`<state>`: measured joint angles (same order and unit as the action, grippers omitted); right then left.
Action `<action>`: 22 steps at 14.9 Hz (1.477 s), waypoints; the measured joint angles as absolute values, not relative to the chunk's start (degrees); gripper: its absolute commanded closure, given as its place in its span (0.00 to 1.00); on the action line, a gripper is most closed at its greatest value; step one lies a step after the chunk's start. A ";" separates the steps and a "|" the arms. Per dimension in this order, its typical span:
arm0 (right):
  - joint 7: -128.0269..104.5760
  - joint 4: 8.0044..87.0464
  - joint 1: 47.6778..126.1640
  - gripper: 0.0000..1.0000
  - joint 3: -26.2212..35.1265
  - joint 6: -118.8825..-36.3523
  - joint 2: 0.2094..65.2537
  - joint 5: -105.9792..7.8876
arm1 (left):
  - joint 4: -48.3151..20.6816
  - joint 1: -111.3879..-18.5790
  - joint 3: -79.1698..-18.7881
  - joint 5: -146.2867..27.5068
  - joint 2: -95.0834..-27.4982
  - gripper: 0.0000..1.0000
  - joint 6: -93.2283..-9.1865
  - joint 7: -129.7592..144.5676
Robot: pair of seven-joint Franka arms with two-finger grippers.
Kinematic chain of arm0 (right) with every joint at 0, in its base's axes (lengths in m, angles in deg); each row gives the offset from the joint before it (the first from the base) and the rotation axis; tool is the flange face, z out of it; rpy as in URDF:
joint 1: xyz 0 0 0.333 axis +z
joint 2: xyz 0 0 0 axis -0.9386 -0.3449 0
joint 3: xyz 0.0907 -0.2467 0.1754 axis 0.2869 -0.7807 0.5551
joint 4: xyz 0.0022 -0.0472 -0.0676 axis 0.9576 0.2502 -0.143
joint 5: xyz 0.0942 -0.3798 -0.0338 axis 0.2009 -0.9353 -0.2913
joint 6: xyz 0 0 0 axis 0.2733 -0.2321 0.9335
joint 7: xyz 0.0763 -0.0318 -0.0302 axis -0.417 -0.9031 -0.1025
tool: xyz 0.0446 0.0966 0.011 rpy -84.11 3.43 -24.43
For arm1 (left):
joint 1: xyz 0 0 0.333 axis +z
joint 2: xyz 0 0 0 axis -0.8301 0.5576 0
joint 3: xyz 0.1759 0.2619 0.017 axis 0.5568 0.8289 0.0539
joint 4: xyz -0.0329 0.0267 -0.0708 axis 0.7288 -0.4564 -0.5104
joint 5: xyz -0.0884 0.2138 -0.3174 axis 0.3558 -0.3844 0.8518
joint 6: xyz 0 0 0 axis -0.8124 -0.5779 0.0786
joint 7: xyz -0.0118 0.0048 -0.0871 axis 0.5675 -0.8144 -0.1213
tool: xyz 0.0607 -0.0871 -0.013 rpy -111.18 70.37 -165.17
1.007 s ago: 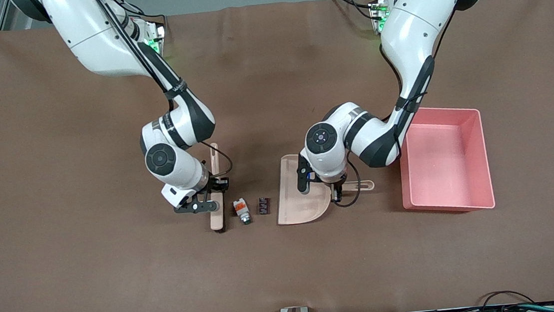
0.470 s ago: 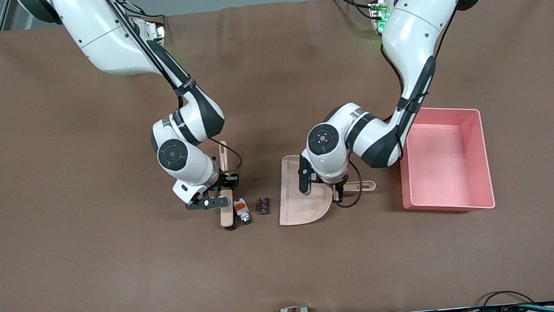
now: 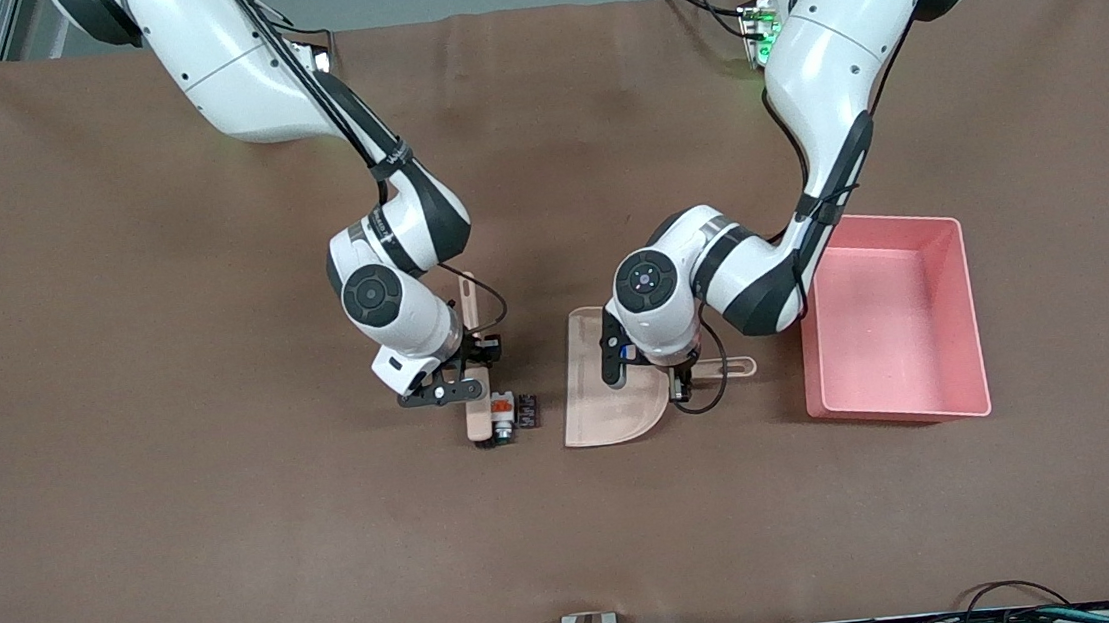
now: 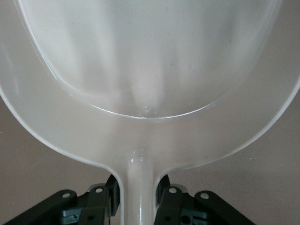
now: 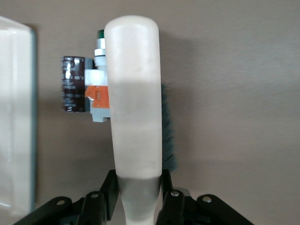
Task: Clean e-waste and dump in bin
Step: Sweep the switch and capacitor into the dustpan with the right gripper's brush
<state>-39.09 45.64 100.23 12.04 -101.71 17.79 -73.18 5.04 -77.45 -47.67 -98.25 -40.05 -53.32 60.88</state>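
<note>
Right arm reaches down from its base, elbow bent, wrist low over brown counter (image 3: 180, 505). Right tool (image 3: 474, 371) clamped on handle of beige long-handled plastic brush (image 5: 136, 108), bristles on counter. White-and-orange component (image 3: 501, 421) pressed against brush head; small dark rectangular chip (image 3: 527, 411) touching component, near dustpan mouth. No readable text on chip. Left arm folded low, left tool (image 3: 678, 377) gripping stem of beige flat plastic dustpan (image 3: 601, 388) lying on counter. Pink rectangular plastic tray (image 3: 892, 322) beside dustpan, toward left arm's end.
</note>
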 measured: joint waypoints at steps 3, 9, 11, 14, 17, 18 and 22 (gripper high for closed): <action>-39.09 44.57 102.21 0.99 12.04 -102.47 16.81 -69.06 | 5.05 -77.45 -47.66 -98.25 -40.05 1.00 -53.28 60.88; -39.36 42.96 104.86 0.99 12.02 -104.38 15.39 -66.22 | 5.81 -77.56 -47.64 -98.20 -40.03 1.00 -51.01 60.87; -39.36 41.95 105.63 0.99 12.03 -104.39 14.98 -63.48 | 6.44 -77.58 -47.64 -98.17 -39.92 1.00 -50.25 60.87; -39.37 39.63 107.74 0.99 12.02 -104.56 13.79 -60.08 | 7.23 -77.57 -47.57 -98.17 -39.67 1.00 -49.38 60.88; -39.62 38.19 108.41 0.99 12.01 -104.62 12.96 -59.30 | 7.67 -77.58 -47.57 -98.17 -39.36 1.00 -49.17 60.88; -39.93 37.69 108.57 0.99 12.01 -104.62 12.67 -59.13 | 7.75 -77.58 -47.57 -98.17 -39.32 1.00 -49.15 60.88; -41.71 35.43 109.89 0.99 12.02 -104.64 11.43 -59.07 | 8.14 -77.59 -47.57 -98.17 -39.19 1.00 -48.75 60.88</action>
